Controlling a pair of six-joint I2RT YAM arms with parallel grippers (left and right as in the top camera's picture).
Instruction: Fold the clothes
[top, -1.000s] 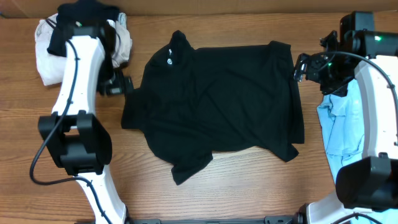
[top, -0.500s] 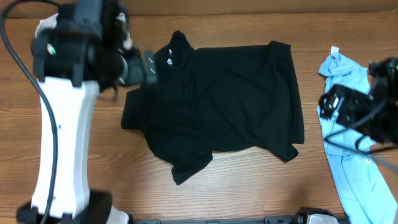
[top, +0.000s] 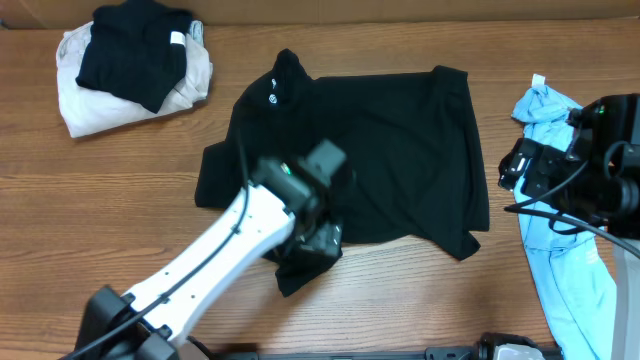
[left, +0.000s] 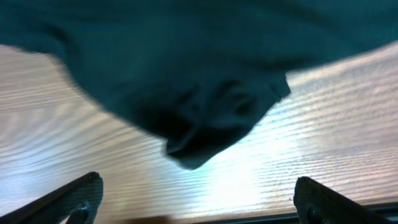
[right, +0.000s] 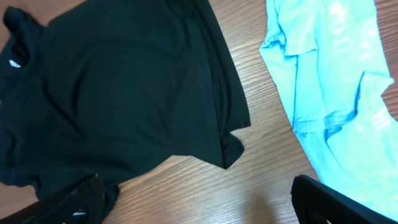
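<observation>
A black t-shirt (top: 370, 150) lies spread flat in the middle of the table, collar at the far left. My left gripper (top: 318, 243) hovers over its near-left sleeve (left: 199, 124). In the left wrist view the left gripper (left: 199, 208) is wide open and empty, with the sleeve tip just ahead of it. My right gripper (top: 520, 172) is above the table right of the shirt's hem. In the right wrist view the right gripper (right: 199, 205) is open and empty over bare wood, and the shirt (right: 118, 87) lies ahead.
A light blue garment (top: 565, 270) lies crumpled along the right edge, under the right arm; it also shows in the right wrist view (right: 329, 87). A stack of folded clothes (top: 130, 65), black on cream, sits at the far left corner.
My left arm has swung from the far-left stack down to the shirt's near-left sleeve. My right arm has moved from the far right down toward the right edge over the blue garment.
</observation>
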